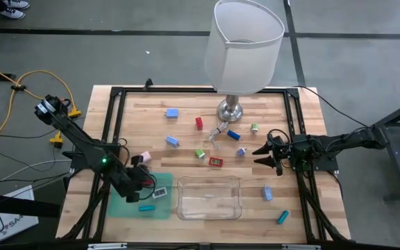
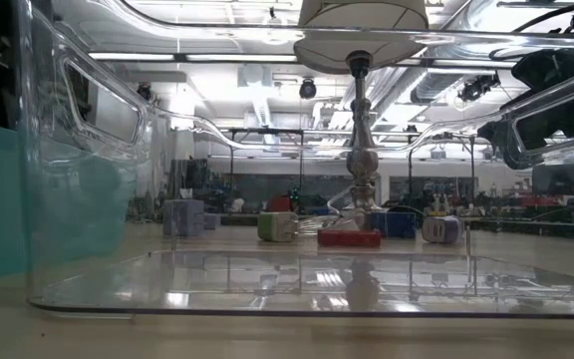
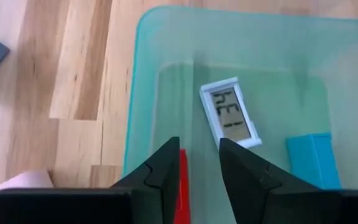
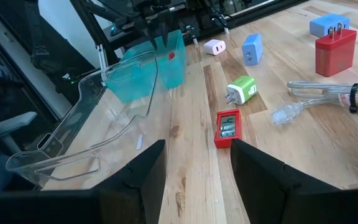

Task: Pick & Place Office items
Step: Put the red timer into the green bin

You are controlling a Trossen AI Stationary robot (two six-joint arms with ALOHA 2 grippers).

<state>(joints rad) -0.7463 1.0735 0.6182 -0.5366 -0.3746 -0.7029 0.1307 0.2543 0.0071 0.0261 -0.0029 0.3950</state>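
Note:
My left gripper hangs over the green bin at the table's near left and is part open above a small red piece. A white display piece and a teal block lie flat in the bin below it. My right gripper is open and empty at the table's right middle, pointing left. A red display piece and a green plug lie on the wood ahead of it. Other blue, red, pink and teal pieces lie scattered across the table. The red piece lies in the bin below my left gripper's two fingers, and only a narrow red edge shows against one finger. The fingers point down from above the bin. In the right wrist view the red piece sits below the fingers, in the bin.
A clear plastic tray stands at the table's near middle, right of the bin. The lamp with its silver base stands at the far middle, and its clear cord lies beside the base. A black frame runs along the table's edges.

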